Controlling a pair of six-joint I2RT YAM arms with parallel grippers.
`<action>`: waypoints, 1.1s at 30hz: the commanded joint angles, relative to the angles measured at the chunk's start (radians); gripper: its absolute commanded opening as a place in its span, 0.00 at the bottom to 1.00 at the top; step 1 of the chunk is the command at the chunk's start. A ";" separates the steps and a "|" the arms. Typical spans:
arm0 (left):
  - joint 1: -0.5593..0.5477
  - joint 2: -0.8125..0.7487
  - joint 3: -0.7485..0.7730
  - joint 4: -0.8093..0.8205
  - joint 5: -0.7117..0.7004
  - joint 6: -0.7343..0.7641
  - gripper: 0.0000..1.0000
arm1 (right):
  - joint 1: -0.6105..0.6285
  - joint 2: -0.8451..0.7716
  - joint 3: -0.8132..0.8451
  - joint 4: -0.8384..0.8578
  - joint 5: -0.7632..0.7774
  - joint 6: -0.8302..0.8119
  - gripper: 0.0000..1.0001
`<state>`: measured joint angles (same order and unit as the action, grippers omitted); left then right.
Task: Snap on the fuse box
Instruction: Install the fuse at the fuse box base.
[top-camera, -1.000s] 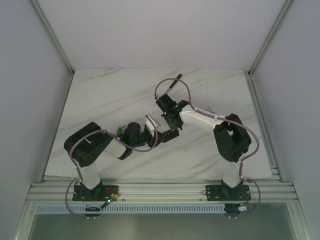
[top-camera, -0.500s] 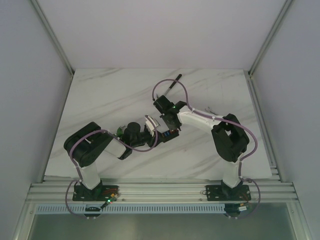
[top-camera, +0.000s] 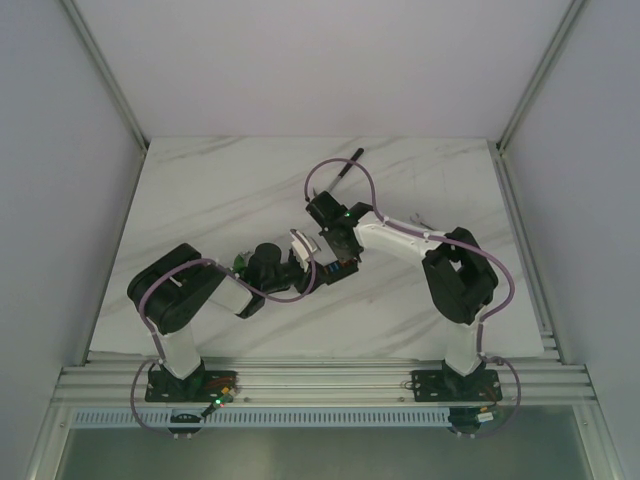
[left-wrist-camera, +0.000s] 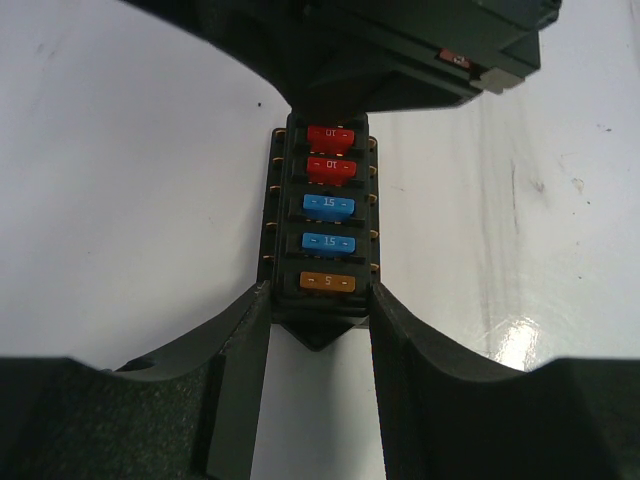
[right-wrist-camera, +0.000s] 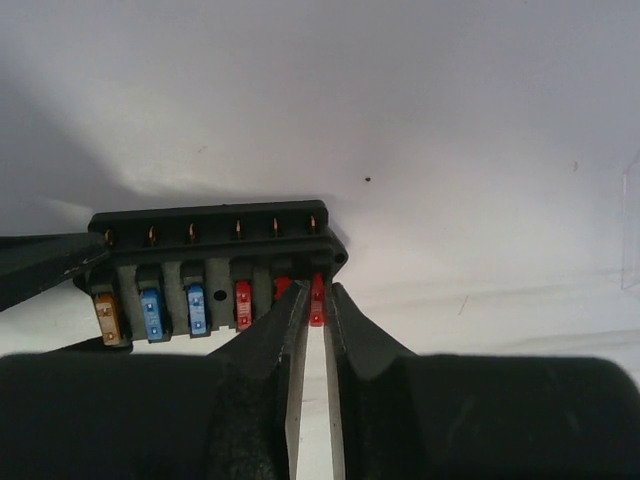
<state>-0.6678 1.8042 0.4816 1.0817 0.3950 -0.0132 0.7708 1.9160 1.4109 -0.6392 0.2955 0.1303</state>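
Observation:
The fuse box is a small black block lying on the marble table between the two arms. In the left wrist view the fuse box shows two red, two blue and one orange fuse in a row. My left gripper is shut on its near end, both fingers against its sides. In the right wrist view the fuse box lies crosswise. My right gripper stands narrowly open, its fingertips on either side of a red fuse seated in the end slot. The left gripper and right gripper meet over the box.
A thin black rod-shaped tool lies at the back of the table. A small green part sits by the left arm's wrist. A clear plastic piece lies to the right. Metal frame rails border the table.
The right arm has shifted slightly left toward the box. Its jaws have eased a little apart round the red fuse. The left arm and the box have not moved.

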 joint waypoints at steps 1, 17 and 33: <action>0.004 0.017 0.021 -0.032 0.027 0.022 0.45 | 0.015 -0.014 0.024 -0.037 -0.030 0.029 0.21; 0.010 0.014 0.023 -0.062 0.069 0.047 0.44 | -0.039 -0.089 0.012 -0.028 -0.098 0.037 0.28; 0.027 0.022 0.058 -0.172 0.169 0.145 0.44 | -0.123 -0.099 -0.021 -0.019 -0.235 0.066 0.30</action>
<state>-0.6468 1.8042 0.5354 0.9810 0.5022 0.0715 0.6525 1.8374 1.4059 -0.6529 0.0929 0.1768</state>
